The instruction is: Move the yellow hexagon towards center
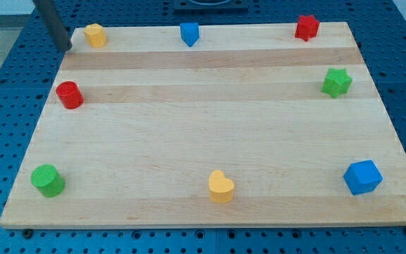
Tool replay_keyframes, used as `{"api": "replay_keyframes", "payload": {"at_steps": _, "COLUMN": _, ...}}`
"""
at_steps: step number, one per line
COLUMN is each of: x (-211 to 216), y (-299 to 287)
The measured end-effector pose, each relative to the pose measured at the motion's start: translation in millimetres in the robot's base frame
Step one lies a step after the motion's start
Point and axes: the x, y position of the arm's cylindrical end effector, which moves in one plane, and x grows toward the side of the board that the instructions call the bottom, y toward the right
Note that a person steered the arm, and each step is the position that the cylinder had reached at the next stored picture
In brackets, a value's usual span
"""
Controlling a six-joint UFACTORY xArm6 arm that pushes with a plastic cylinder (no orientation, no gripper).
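The yellow hexagon sits at the top left corner of the wooden board. My tip is the lower end of the dark rod that comes down from the view's top left. It rests at the board's left edge, just left of and slightly below the yellow hexagon, a small gap apart from it.
A blue block sits at top centre and a red star at top right. A green star is at the right edge, a blue cube bottom right, a yellow heart bottom centre, a green cylinder bottom left, a red cylinder at left.
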Motion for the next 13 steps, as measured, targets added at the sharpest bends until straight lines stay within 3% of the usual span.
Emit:
{"api": "replay_keyframes", "payload": {"at_steps": 1, "x": -36, "y": 1}}
{"api": "replay_keyframes", "payload": {"at_steps": 2, "x": -35, "y": 28}}
{"api": "replay_keyframes", "payload": {"at_steps": 3, "x": -15, "y": 70}}
{"api": "replay_keyframes", "payload": {"at_steps": 5, "x": 65, "y": 121}}
{"api": "replay_keyframes", "payload": {"at_steps": 6, "x": 71, "y": 139}}
{"api": "replay_keyframes", "payload": {"at_steps": 7, "x": 29, "y": 138}}
{"api": "replay_keyframes", "payload": {"at_steps": 8, "x": 26, "y": 116}}
{"api": "replay_keyframes", "payload": {"at_steps": 10, "x": 73, "y": 97}}
{"api": "replay_keyframes", "payload": {"at_steps": 11, "x": 97, "y": 139}}
{"api": "replay_keyframes", "payload": {"at_steps": 12, "x": 105, "y": 164}}
{"api": "replay_keyframes", "payload": {"at_steps": 13, "x": 74, "y": 137}}
